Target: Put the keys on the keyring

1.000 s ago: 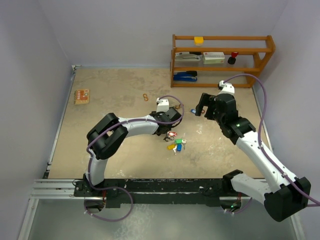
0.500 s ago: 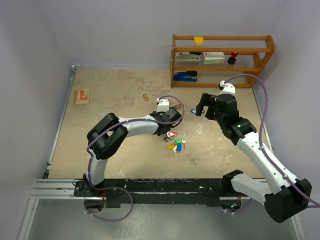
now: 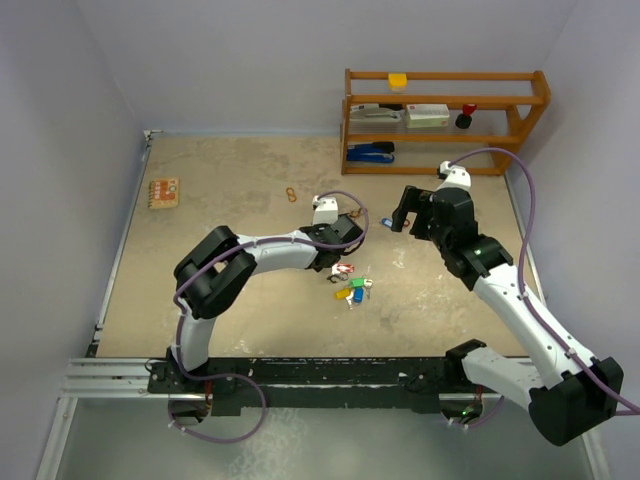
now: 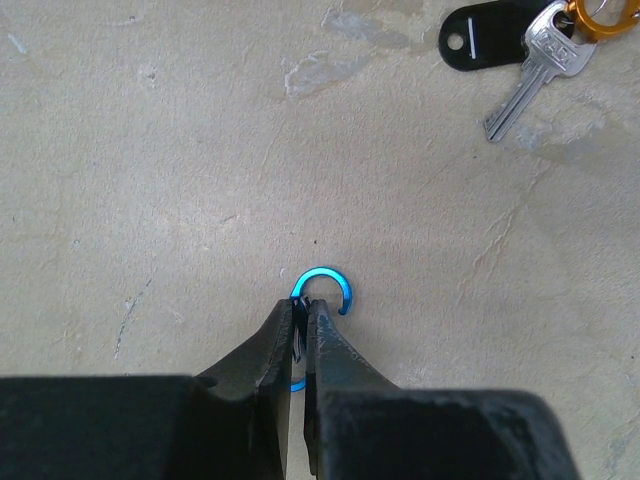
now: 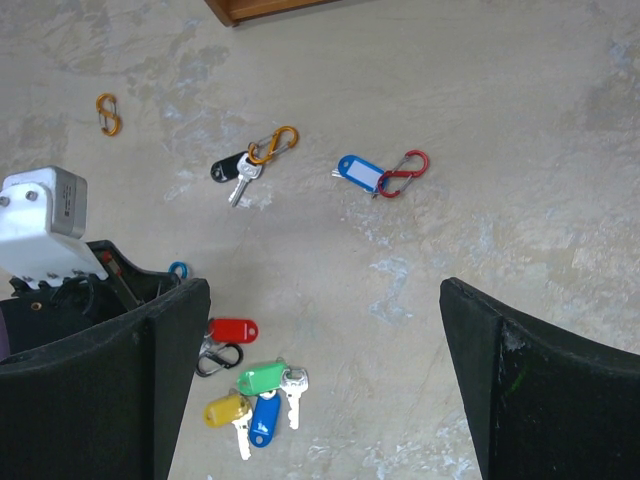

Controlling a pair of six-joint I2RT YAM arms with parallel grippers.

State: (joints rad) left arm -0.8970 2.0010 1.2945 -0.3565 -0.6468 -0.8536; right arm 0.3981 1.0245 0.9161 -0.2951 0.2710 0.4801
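**Soft, even light**

Bright, diffuse light falls from above in all three views. The counter (image 3: pixel 250 200) shows only faint, soft-edged shadows under the arms. In the left wrist view the left tool (image 4: pixel 301 308) is near-black and featureless, yet the blue clip (image 4: pixel 323 271) pinched at its tips is crisp. The fingers (image 5: pixel 170 380) of the right tool (image 5: pixel 322 290) loom dark and slightly soft at the lower corners.

The left arm (image 3: pixel 280 247) and right arm (image 3: pixel 520 310) share 1 build: white shells on the links, black housings at the joints, and a purple cable (image 3: pixel 490 151) looping along each. The left end effector (image 4: pixel 301 312) has 2 slim, tapering black fingers; the right end effector (image 5: pixel 320 290) has 2 broad black ones. A green light (image 3: pixel 478 239) glows on the right forearm.
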